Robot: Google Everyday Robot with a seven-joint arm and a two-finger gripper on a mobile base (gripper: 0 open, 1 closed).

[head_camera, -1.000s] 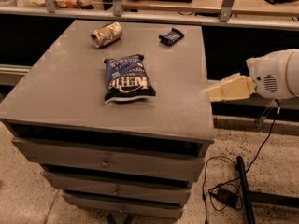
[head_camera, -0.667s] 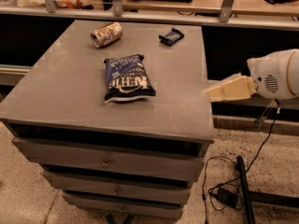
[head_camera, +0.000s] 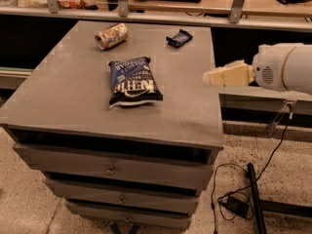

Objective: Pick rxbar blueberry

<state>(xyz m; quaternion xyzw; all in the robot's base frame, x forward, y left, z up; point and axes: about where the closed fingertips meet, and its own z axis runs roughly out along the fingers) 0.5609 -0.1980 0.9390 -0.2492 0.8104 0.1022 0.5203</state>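
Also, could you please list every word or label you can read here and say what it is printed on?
"KETTLE", probably, in large white letters: chip bag.
Smaller white lines on that bag: too small to read.
On the snack bar: faint light print, unreadable.
On the can: nothing readable.
On the gripper, beside the table's right edge: no markings visible.

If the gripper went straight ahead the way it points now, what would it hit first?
Probably the chip bag. The gripper, at the right edge of the table, points left toward it, not toward the rxbar blueberry farther back. Its height is unclear, so it might pass over.
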